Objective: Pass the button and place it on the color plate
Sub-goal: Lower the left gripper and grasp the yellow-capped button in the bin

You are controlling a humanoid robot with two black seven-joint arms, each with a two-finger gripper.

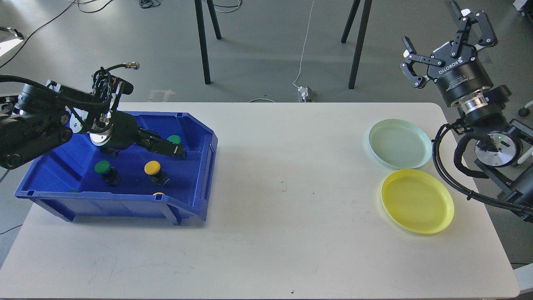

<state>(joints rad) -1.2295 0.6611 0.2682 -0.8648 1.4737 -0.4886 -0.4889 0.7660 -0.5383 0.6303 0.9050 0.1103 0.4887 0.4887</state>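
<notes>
A blue bin on the table's left holds several push buttons: a green one at the back right, a green one, a yellow one, and a yellow cap peeking over the front wall. My left gripper reaches down into the bin, its dark fingers near the back-right green button; I cannot tell whether they grip it. My right gripper is open and empty, raised beyond the table's far right corner. A pale green plate and a yellow plate lie at the right.
The white table stretches between bin and plates. Chair and stand legs stand on the floor behind it. A power strip with a cable lies near the back edge. My right arm's cables hang beside the plates.
</notes>
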